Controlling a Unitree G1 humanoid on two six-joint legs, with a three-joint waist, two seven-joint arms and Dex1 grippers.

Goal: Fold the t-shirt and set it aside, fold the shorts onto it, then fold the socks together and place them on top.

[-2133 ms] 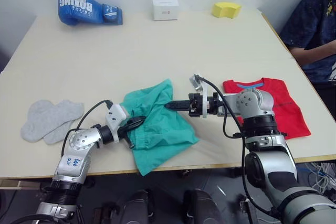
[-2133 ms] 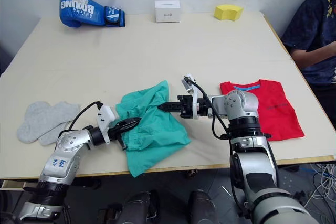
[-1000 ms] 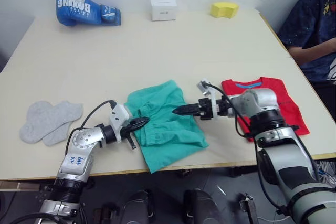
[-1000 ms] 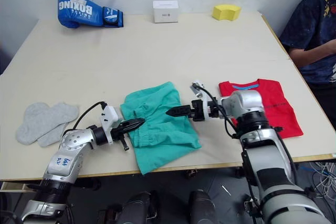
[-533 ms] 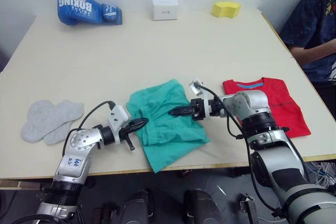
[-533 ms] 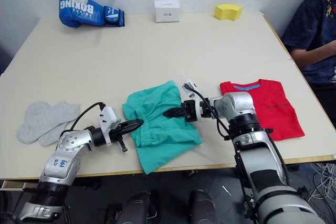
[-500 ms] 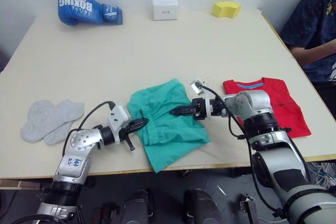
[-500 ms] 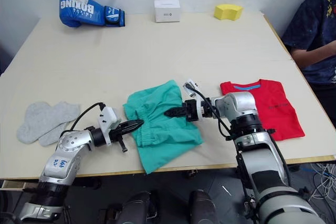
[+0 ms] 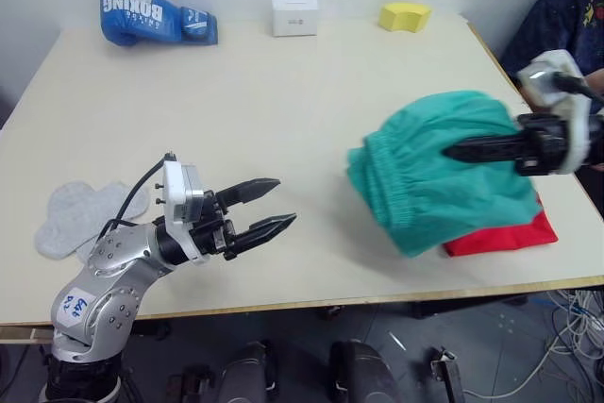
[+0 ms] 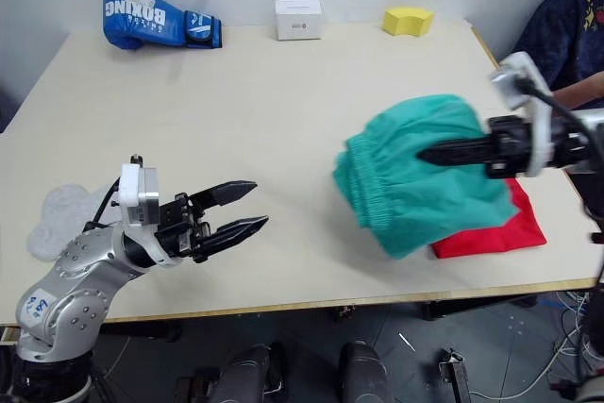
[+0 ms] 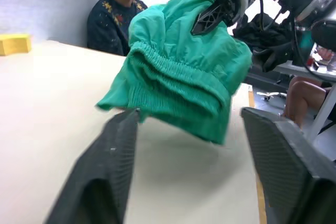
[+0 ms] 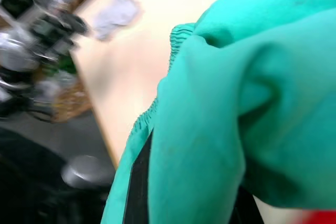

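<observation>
Spread apart and holding nothing, the fingers of my left gripper (image 9: 264, 207) hang over bare table (image 9: 283, 92) near the front edge, forearm low and level, pointing toward the right side. My right gripper (image 9: 460, 151) reaches in from the right edge, its arm stretched level toward the left; its black fingers are pinched on the shorts (image 9: 429, 172). They hang bunched from that grip, lifted off the surface, the gathered waistband drooping on the side facing my left arm.

Under the hanging cloth, at the front right corner, lies the t-shirt (image 9: 505, 235), folded flat; only a red strip of it shows past the green. The shorts are above it; whether they touch it I cannot tell.

The socks (image 9: 75, 219) lie flat by the left edge, beside my left arm and partly hidden by it, well apart from both garments.

Along the far edge sit a blue boxing glove (image 9: 151, 12), a small white box (image 9: 294, 15) and a yellow block (image 9: 405, 16). A person (image 9: 566, 7) in a dark patterned shirt sits past the far right corner.
</observation>
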